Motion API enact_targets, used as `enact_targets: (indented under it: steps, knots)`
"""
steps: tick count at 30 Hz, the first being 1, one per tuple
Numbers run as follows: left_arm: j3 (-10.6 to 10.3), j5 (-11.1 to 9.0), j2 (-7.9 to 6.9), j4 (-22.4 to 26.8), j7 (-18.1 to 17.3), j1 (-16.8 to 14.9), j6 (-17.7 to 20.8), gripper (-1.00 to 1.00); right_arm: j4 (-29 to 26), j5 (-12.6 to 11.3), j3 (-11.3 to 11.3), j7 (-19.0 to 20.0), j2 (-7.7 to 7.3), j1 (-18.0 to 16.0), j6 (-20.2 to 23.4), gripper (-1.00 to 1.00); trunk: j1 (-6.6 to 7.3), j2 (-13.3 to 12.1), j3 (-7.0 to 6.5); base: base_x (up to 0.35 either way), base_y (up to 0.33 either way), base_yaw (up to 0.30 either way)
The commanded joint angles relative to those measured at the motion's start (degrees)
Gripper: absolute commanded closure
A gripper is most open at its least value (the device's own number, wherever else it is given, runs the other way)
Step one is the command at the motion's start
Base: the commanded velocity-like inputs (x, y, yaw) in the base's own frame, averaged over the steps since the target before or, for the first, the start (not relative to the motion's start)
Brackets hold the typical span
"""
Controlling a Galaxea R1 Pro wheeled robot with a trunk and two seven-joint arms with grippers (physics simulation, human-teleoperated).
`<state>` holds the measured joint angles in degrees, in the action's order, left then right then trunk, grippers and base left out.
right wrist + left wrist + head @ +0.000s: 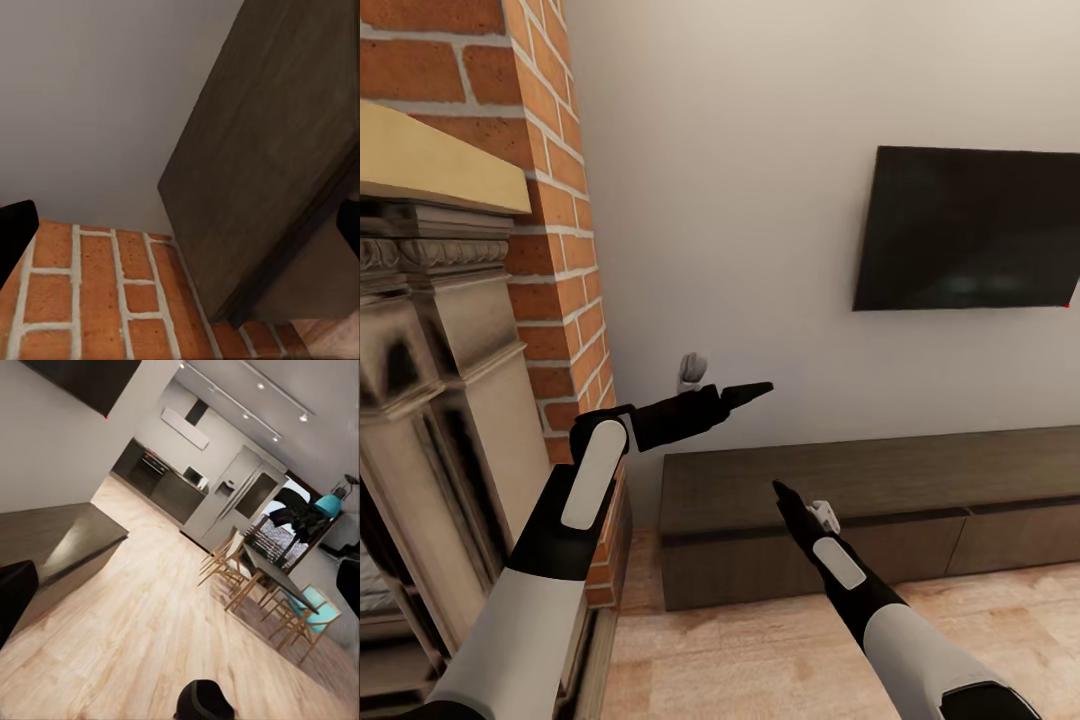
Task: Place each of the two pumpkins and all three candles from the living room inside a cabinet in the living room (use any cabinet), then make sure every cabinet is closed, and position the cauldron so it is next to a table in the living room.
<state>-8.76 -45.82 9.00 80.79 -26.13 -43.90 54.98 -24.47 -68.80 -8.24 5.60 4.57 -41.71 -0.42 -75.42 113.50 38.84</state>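
The cabinet (860, 480) is a long, low dark-brown unit against the white wall, and its drawer fronts sit flush and shut. Its top also shows in the left wrist view (52, 540) and its end in the right wrist view (262, 165). My left gripper (760, 388) hangs above the cabinet's left end, open and empty. My right gripper (778, 488) points at the cabinet's front edge, also open with nothing between its fingers. The pumpkins, candles, cauldron and table are out of view.
A brick chimney (555, 260) with a stone fireplace surround (440, 380) stands close on my left. A dark TV (970, 230) hangs above the cabinet. Across the wooden floor (150, 637), the left wrist view takes in a dining table with chairs (262, 577) and a kitchen (165, 484).
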Motion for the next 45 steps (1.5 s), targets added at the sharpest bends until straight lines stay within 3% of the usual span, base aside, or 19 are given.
enact_targets:
  steps: [1, 6, 9, 13, 14, 16, 36, 45]
  knots:
    - [0.0, -0.4, 0.04, 0.0, -0.2, 0.0, 0.2, -1.00, 0.2, -0.9, -0.2, 0.9, -0.02, 0.0, 0.1, -1.00, -0.22, 0.4, 0.24, 0.000, 0.000, 0.000]
    - [-0.2, -1.2, 0.05, -0.2, -0.2, 0.0, -0.7, -1.00, 2.4, -1.5, 0.1, 7.6, -0.08, 0.0, 3.7, -1.00, -1.32, 2.4, 1.14, 0.000, 0.000, 0.000]
    - [-0.2, -1.3, 0.05, -0.3, -0.3, 0.0, -1.9, -1.00, 4.8, -2.2, 0.6, 9.3, -0.22, -0.1, 6.3, -1.00, -1.97, 3.7, 1.68, 0.000, 0.000, 0.000]
    - [-0.4, -1.4, 0.06, -0.4, -0.3, 0.0, -2.6, -1.00, 6.9, -7.1, 2.5, 10.2, -0.37, -0.8, 7.9, -1.00, -2.85, 5.3, 2.40, 0.000, 0.000, 0.000]
    - [-2.4, -1.4, 0.06, -0.4, -0.3, 0.0, -2.9, -1.00, 8.2, -9.5, 3.0, 10.3, -0.47, -2.2, 8.2, -1.00, -3.07, 5.7, 2.58, 0.000, 0.000, 0.000]
    - [-3.3, -1.4, 0.06, -0.4, -0.3, 0.0, -2.9, -1.00, 8.9, -10.0, 3.1, 10.3, -0.53, -2.5, 8.2, -1.00, -3.51, 6.5, 2.94, 0.000, 0.000, 0.000]
    - [-4.2, -1.5, 0.14, -1.2, -0.2, 0.0, -3.1, -1.00, 5.9, -10.3, 3.1, 12.3, -0.57, -3.1, 8.0, -1.00, -7.90, 14.5, 6.53, 0.000, 0.000, 0.000]
    - [-4.2, -1.5, 0.14, -1.2, -0.4, 0.0, -3.1, -1.00, 5.9, -10.3, 3.0, 14.0, -0.78, -3.1, -1.7, -1.00, -9.88, 18.1, 8.14, 0.000, 0.000, 0.000]
